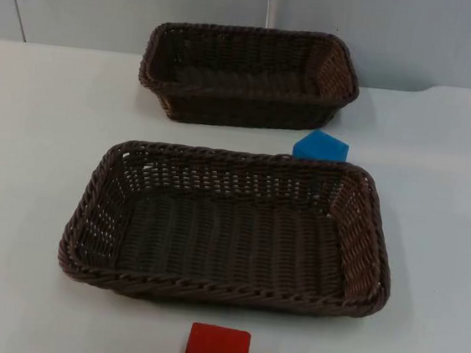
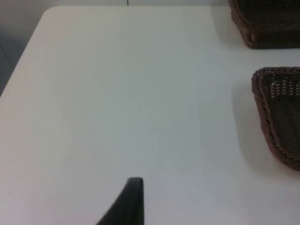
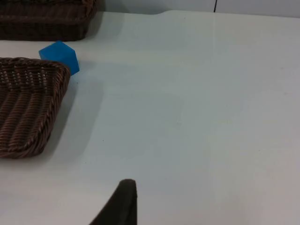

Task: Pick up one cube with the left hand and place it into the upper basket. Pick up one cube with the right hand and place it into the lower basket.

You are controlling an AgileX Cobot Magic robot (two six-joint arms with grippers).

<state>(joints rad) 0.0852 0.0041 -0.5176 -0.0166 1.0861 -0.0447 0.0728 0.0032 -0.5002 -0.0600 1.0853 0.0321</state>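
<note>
Baskets sit empty in the top view: upper basket (image 1: 248,75) at twelve o'clock, lower basket (image 1: 228,226) central, blue cube (image 1: 321,145) wedged between them at one o'clock, red cube (image 1: 215,351) at six, cut off by the edge. Left wrist view: the left gripper (image 2: 127,204) waits over bare table (image 2: 117,93); you cannot tell its opening. Right wrist view: right gripper (image 3: 121,202) likewise. Expect the basket rim to foul a grasp on the blue cube.

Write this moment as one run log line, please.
upper basket: nothing inside | lower basket: nothing inside | blue cube: on table between baskets | red cube: on table, in front of lower basket
</note>
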